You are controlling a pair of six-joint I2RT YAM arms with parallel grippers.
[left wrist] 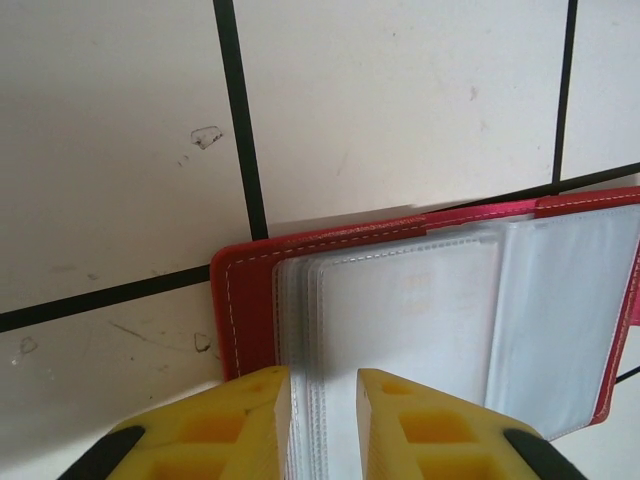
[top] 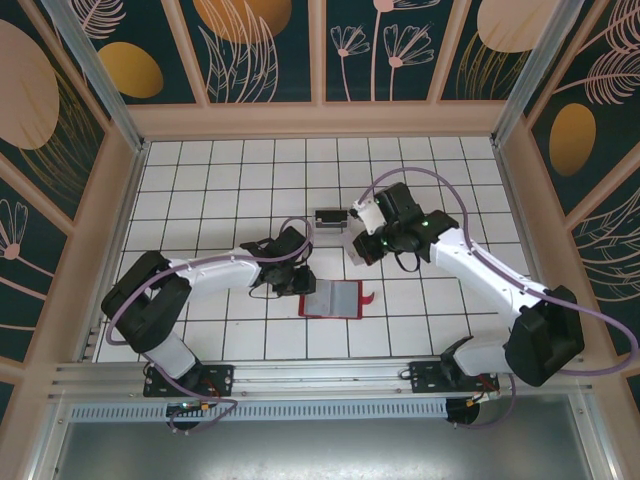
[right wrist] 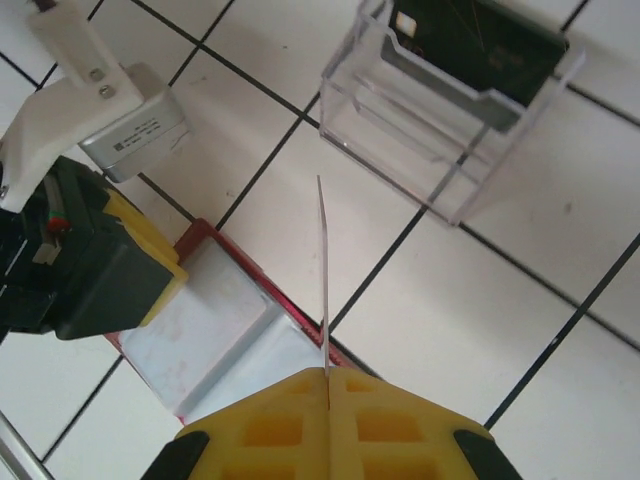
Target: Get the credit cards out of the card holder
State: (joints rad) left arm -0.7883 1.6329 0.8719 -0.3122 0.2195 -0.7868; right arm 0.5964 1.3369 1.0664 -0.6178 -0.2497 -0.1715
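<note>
The red card holder lies open on the tiled table, its clear sleeves facing up and its red tab at the right. My left gripper sits at the holder's left edge with its yellow fingers apart. The sleeve edges run through the gap between them. Above the holder's right side, my right gripper is shut on a thin pale credit card, seen edge-on. A dark credit card stands in the clear plastic box.
The clear plastic box stands just beyond the holder, between the two arms. The left gripper shows close beside the held card in the right wrist view. Raised wooden walls ring the white tiled table.
</note>
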